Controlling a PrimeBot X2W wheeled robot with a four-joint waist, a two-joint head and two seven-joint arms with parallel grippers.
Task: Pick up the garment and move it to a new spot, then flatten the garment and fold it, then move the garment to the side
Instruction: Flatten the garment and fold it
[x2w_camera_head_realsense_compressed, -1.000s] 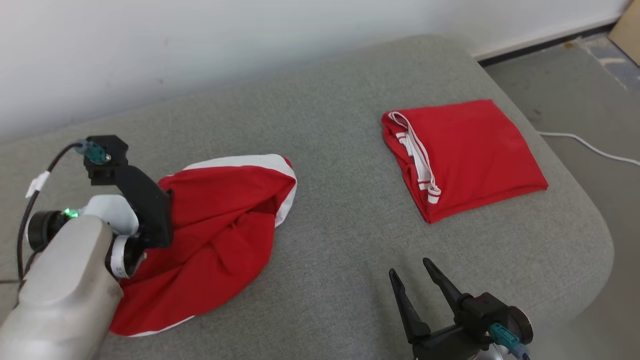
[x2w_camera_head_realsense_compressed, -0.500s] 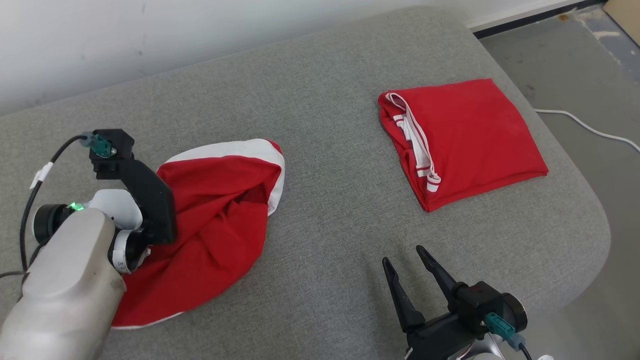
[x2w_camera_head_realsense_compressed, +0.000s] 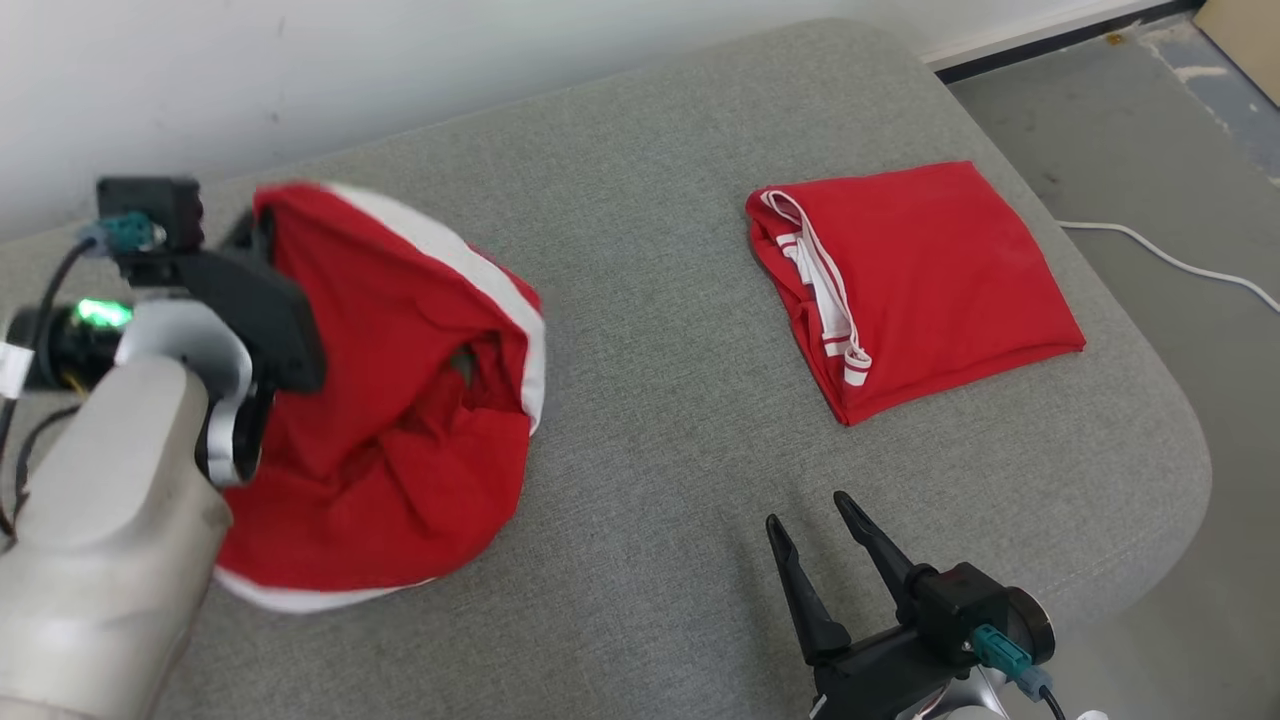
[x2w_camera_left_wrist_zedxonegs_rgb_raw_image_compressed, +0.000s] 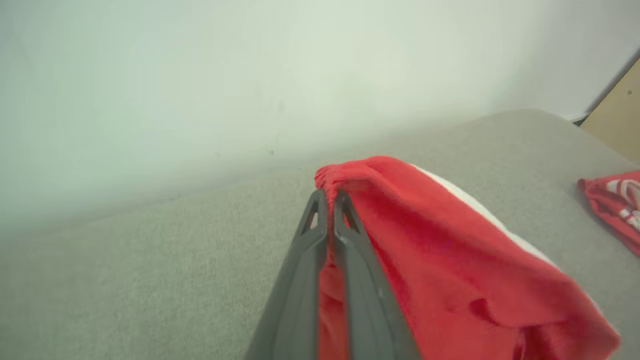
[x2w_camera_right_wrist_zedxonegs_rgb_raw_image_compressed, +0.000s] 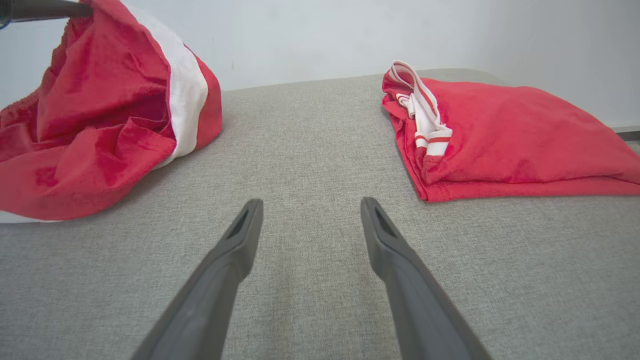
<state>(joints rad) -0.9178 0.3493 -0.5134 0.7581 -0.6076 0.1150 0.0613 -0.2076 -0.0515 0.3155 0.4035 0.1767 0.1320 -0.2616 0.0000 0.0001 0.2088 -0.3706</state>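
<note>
A crumpled red garment with a white band lies at the left of the grey cushion. Its upper edge is pulled up off the cushion while its lower part still rests there. My left gripper is shut on a bunched red edge of this garment, and the dark fingers reach in from the top left of the right wrist view, above the garment. My right gripper hovers open over bare cushion near the front edge, nothing between its fingers.
A second red garment, folded with white trim, lies at the right of the cushion. A white wall runs behind. Right of the cushion is grey floor with a white cable.
My left gripper has shut on the garment's edge and lifted it up and back, standing the cloth up. The head camera shifted slightly. The right gripper stayed put.
</note>
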